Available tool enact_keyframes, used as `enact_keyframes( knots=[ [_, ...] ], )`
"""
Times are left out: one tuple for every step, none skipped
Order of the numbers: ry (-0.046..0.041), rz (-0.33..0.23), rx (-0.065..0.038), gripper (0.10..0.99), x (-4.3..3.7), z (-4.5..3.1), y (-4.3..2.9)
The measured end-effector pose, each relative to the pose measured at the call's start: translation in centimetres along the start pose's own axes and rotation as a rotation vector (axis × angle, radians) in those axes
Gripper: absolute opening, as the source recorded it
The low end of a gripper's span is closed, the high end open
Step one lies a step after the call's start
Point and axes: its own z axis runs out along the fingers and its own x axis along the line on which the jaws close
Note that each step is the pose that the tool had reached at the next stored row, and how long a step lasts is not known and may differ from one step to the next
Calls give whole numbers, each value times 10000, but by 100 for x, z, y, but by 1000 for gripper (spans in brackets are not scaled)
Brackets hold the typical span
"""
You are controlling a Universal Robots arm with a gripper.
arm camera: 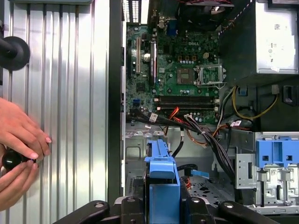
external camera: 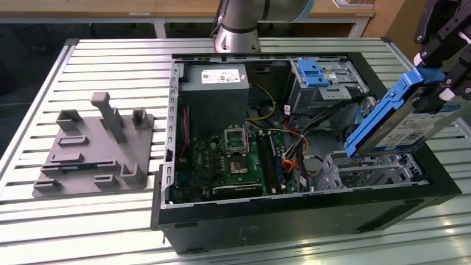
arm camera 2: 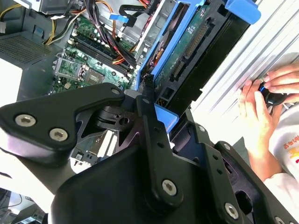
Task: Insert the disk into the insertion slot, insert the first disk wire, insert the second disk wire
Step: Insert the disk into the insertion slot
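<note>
**Gripper [arm camera 2: 163, 116] holds the disk [external camera: 401, 124] over the open computer**

Black gripper parts sit closest in the second wrist view, with the jaws closed on the disk's blue frame. In the exterior view the disk hangs tilted in the air at the exterior view's right. It is above the insertion slot [external camera: 368, 168] and apart from it. The slot, a perforated metal cage, stands in the near right corner of the open computer case [external camera: 294, 205]. A grey fixture plate [external camera: 96, 149] lies on the slatted table [external camera: 110, 221] at the exterior view's left. In the first wrist view a person's hands [arm camera: 18, 144] rest on the table beside the case, around a small black object [arm camera: 11, 158].
</note>
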Motion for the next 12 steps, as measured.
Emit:
enact_keyframes(
  knots=[
    [-1,0,0,365,0,2,0],
    [-3,0,0,365,-1,5,0],
    [-3,0,0,365,-4,7,0],
    [-1,0,0,365,-9,9,0],
    [-1,-1,0,365,-17,13,-1],
    [0,-1,0,365,-24,17,-1],
    [-1,-3,0,365,-30,22,-1],
    [0,-4,0,365,-37,26,-1],
    [0,-7,0,365,-43,32,0],
    [0,-9,0,365,-47,37,0],
    [-1,-13,-1,365,-49,43,0],
    [-3,-17,-1,365,-50,49,0]
  ],
)
